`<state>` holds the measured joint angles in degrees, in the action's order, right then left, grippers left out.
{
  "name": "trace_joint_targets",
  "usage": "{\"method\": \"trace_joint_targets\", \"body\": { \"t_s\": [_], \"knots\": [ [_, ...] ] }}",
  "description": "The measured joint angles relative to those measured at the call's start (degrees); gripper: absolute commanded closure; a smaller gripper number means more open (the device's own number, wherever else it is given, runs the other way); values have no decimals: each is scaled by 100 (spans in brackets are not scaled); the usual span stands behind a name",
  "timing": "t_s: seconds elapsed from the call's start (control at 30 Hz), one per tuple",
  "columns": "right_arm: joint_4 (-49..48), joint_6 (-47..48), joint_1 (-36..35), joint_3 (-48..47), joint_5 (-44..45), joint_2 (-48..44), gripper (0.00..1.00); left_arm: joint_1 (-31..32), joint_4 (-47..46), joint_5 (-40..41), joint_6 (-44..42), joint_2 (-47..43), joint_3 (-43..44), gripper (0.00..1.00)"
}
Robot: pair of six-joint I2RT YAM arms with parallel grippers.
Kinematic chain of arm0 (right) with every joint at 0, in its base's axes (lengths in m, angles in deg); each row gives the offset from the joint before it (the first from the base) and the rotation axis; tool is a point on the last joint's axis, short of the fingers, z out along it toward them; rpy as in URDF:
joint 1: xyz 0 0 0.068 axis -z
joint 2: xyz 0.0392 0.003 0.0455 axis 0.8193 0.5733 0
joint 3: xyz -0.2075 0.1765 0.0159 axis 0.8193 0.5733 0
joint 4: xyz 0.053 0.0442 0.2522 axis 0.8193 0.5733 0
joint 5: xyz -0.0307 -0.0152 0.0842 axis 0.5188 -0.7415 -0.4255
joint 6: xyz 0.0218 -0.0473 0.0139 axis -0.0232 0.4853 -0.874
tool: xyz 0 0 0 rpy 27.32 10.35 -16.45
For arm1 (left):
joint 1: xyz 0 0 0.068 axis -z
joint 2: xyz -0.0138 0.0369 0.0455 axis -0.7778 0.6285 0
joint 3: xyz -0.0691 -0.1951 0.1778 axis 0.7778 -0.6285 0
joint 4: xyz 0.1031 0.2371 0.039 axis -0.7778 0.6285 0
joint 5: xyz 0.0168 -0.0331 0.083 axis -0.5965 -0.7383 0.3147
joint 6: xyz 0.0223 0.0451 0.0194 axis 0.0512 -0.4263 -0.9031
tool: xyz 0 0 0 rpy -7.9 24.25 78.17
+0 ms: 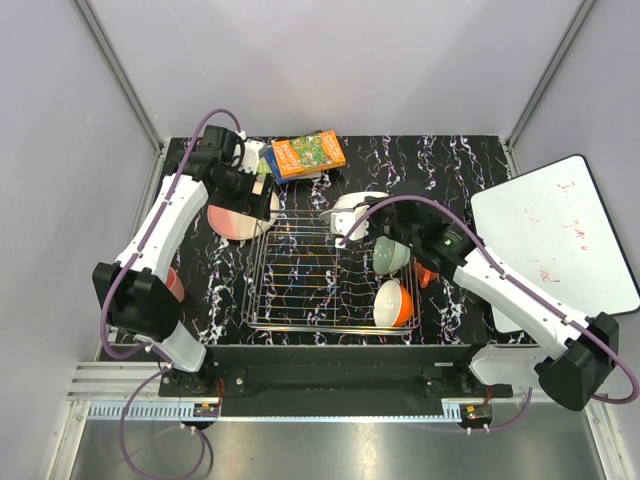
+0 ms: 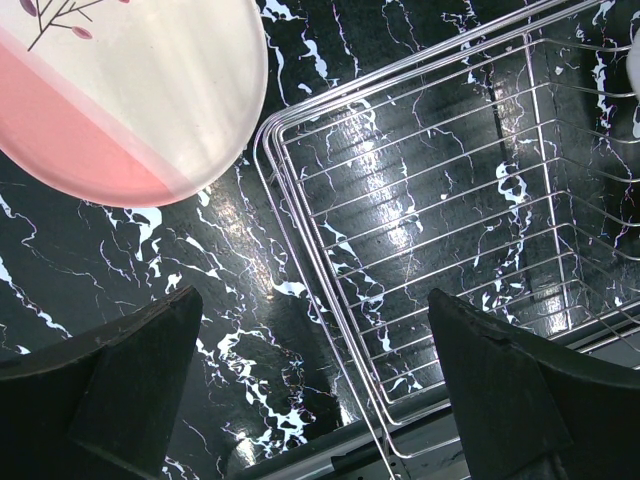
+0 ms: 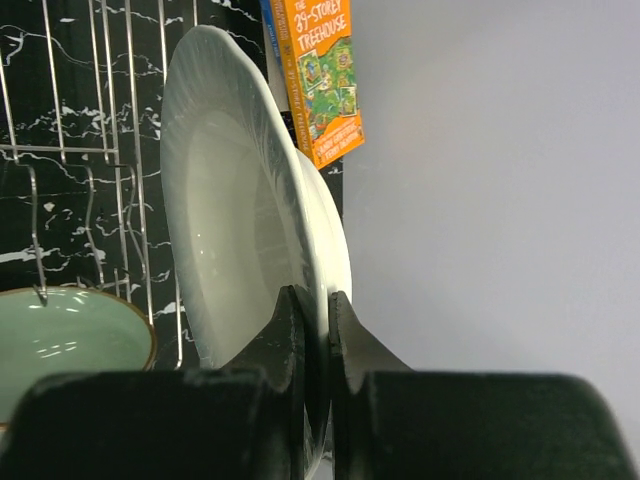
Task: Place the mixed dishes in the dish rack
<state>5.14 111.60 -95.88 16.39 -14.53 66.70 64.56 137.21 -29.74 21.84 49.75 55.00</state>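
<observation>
The wire dish rack [image 1: 300, 275] lies mid-table. The pale green bowl [image 1: 390, 255] and the orange bowl [image 1: 395, 303] sit at its right side. My right gripper [image 1: 356, 228] is shut on the rim of the white plate [image 1: 352, 208] and holds it on edge over the rack's back edge. The right wrist view shows the plate [image 3: 230, 230] pinched in the gripper [image 3: 328, 310]. My left gripper [image 1: 262, 192] is open and empty [image 2: 315, 390], above the table between the pink-and-cream plate [image 2: 130, 90] and the rack's left rim [image 2: 300, 230]. An orange-red mug [image 1: 427, 274] peeks out under the right arm. A pink cup [image 1: 174, 285] stands by the left arm.
Colourful books [image 1: 308, 155] lie at the back, just behind the rack, and show in the right wrist view [image 3: 320, 70]. A whiteboard [image 1: 555, 235] lies at the right edge. The pink-and-cream plate [image 1: 238, 212] lies flat on the table, left of the rack.
</observation>
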Motion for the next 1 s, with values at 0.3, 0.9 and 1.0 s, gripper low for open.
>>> {"method": "trace_joint_targets", "body": {
  "t_s": [0.3, 0.9, 1.0],
  "knots": [
    [-79, -212, 2, 271, 11, 37, 100, 0, 0, -2, 0, 0, 0, 1],
    [-442, -514, 293, 382, -214, 629, 100, -35, -9, -4, -11, 0, -28, 1],
    [-507, -597, 361, 382, -306, 723, 100, -37, -22, -4, -33, -2, -44, 1]
  ]
}}
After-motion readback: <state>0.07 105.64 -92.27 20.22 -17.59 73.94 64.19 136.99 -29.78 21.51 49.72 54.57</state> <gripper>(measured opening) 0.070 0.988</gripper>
